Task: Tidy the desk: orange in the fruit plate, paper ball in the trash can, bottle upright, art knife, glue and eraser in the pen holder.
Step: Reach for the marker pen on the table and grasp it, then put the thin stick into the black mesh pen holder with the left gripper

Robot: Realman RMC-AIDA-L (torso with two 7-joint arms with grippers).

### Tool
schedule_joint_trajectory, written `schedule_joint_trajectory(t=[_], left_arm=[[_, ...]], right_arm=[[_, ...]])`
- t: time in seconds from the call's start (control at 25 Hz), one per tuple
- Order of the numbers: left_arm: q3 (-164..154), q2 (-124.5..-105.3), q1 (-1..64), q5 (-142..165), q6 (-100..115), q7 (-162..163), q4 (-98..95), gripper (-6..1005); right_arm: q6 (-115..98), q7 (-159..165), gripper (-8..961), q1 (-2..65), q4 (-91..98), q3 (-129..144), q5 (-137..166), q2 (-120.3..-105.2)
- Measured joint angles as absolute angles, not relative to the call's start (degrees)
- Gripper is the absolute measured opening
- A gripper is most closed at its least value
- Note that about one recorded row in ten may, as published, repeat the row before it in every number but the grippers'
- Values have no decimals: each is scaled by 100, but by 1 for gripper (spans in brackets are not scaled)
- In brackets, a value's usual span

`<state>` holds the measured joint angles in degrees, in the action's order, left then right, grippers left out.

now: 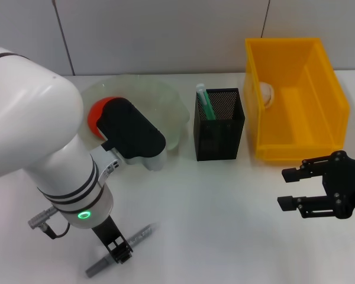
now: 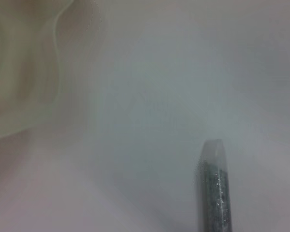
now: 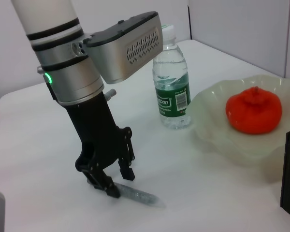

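White table (image 1: 225,201) stretches under everything, backed by a pale panelled wall. Largest on it is the yellow trash can (image 1: 319,127) near the far right corner, with a whitish paper ball (image 1: 266,92) resting inside against its left wall. Toward the far left sits the pale green fruit plate (image 3: 222,130), holding the orange (image 3: 253,109). Just beside the plate's rim, the bottle (image 3: 171,82) stands upright with its white cap on. Between the plate and the trash can stands the black mesh pen holder (image 1: 219,127), and the mint-green art knife (image 1: 205,102) pokes out of its left side. The left gripper (image 3: 117,182) is down at the near left edge of the table, its fingers (image 3: 126,171) partly open and set on either side of the silver-grey glue (image 1: 139,235), which lies flat and slanted on the table; I cannot tell whether they press it. The right gripper (image 1: 290,188) hovers by the near right edge, in front of the trash can, its fingers (image 1: 291,174) partly open and holding nothing.
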<state>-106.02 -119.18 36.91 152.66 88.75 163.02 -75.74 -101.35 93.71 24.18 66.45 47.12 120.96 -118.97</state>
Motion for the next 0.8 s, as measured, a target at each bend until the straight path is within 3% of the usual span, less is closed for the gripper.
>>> schedule_joint_trajectory(t=[0.28,0.48,0.8], left_arm=[[-10690,-11918,3763,15316,8916,16312,-7547,334],[-10776,-11918,3838,15319,8905,16309,-7401,254],[-10876,-11918,3872,15281,8899,16289,-7387,221]], right_arm=[[-10130,9375,593,2431,6609,4714,12095,-11898],[-10123,9386,593,2477,6537,4711,12095,-11890],[-10106,9397,593,2491,6500,4700,12105,-11892]])
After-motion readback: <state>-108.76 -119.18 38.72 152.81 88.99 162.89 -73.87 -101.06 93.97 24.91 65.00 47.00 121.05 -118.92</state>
